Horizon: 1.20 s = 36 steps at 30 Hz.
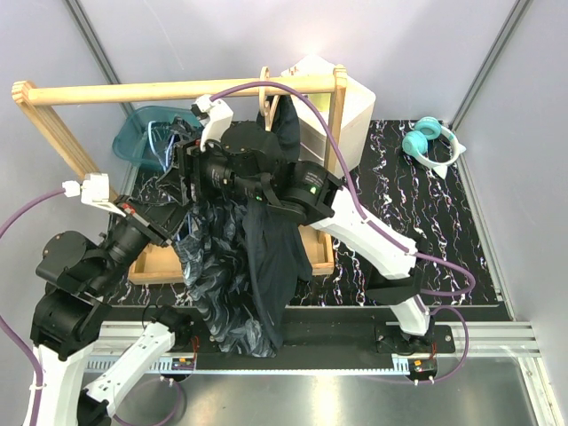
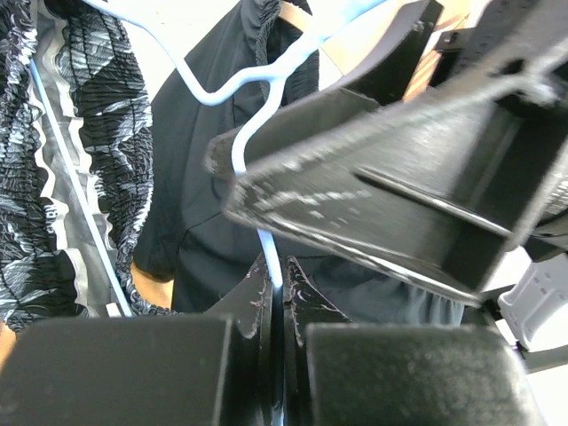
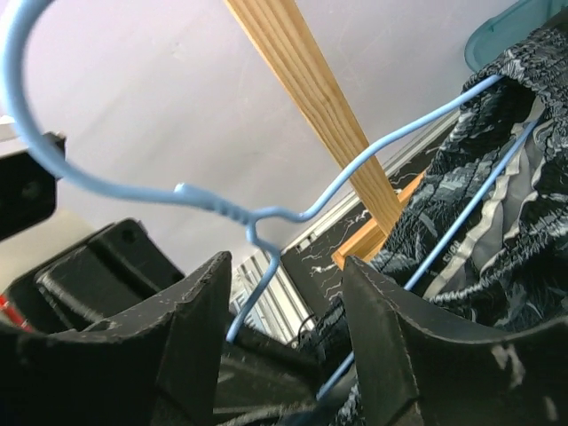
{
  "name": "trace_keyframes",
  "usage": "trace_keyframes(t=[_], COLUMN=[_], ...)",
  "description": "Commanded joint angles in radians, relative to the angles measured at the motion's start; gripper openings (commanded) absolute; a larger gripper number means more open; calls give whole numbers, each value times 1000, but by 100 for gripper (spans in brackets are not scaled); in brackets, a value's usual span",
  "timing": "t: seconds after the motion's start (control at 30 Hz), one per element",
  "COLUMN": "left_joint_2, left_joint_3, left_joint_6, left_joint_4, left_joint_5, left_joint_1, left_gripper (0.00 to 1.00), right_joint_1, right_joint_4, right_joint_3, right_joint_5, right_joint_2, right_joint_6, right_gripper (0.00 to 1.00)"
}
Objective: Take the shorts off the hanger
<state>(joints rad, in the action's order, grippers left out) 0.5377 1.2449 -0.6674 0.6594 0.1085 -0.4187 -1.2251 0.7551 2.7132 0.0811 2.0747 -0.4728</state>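
Patterned black-and-white shorts (image 1: 217,266) hang on a light-blue wire hanger (image 3: 266,244), draped down over the table's front. In the left wrist view, my left gripper (image 2: 282,284) is shut on the hanger's wire (image 2: 266,240), with the shorts (image 2: 80,177) to its left. My right gripper (image 3: 288,293) stands open around the hanger's twisted neck, the wire between its fingers but touching neither; the shorts (image 3: 497,240) lie to its right. From above, the left gripper (image 1: 180,211) and right gripper (image 1: 191,164) meet over the shorts' waistband, which they mostly hide.
A wooden rack (image 1: 177,90) spans the back, its base frame (image 1: 160,264) on the mat. A dark garment (image 1: 275,257) hangs from a wooden hanger (image 1: 266,98). A teal bin (image 1: 146,133), a white box (image 1: 351,98) and teal headphones (image 1: 430,142) stand behind.
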Motion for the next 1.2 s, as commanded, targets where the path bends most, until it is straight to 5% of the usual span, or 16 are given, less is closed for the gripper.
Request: trace_keyframes(t=[0.0, 0.23, 0.4, 0.5, 0.53, 0.6, 0.73, 0.87, 1.17], left_joint_2=[-21, -16, -21, -38, -51, -79, -113, -76, 197], left_joint_3=[-5, -9, -13, -10, -2, 7, 66, 122, 237], left_joint_6=[-14, 3, 22, 58, 66, 104, 120, 80, 57], left_joint_4=[-78, -73, -70, -51, -40, 6, 150, 308, 419], left_joint_5=[-7, -9, 16, 36, 30, -27, -284, -512, -593], left_joint_1=[4, 4, 4, 4, 4, 4, 1, 3, 1], left_gripper=[0, 0, 0, 32, 55, 70, 71, 61, 61], right_joint_1=[-8, -10, -10, -10, -8, -7, -8, -10, -10], right_joint_4=[-85, -138, -145, -137, -126, -113, -59, 1, 101], right_joint_3=[43, 60, 56, 28, 19, -10, -38, -72, -86], right_joint_5=[36, -17, -4, 22, 25, 10, 8, 51, 105], right_joint_2=[25, 67, 61, 33, 24, 1, -31, -68, -131], right_joint_6=[-27, -102, -115, -102, -98, -81, -59, -1, 68], right_gripper=[60, 51, 16, 0, 0, 0, 0, 0, 0])
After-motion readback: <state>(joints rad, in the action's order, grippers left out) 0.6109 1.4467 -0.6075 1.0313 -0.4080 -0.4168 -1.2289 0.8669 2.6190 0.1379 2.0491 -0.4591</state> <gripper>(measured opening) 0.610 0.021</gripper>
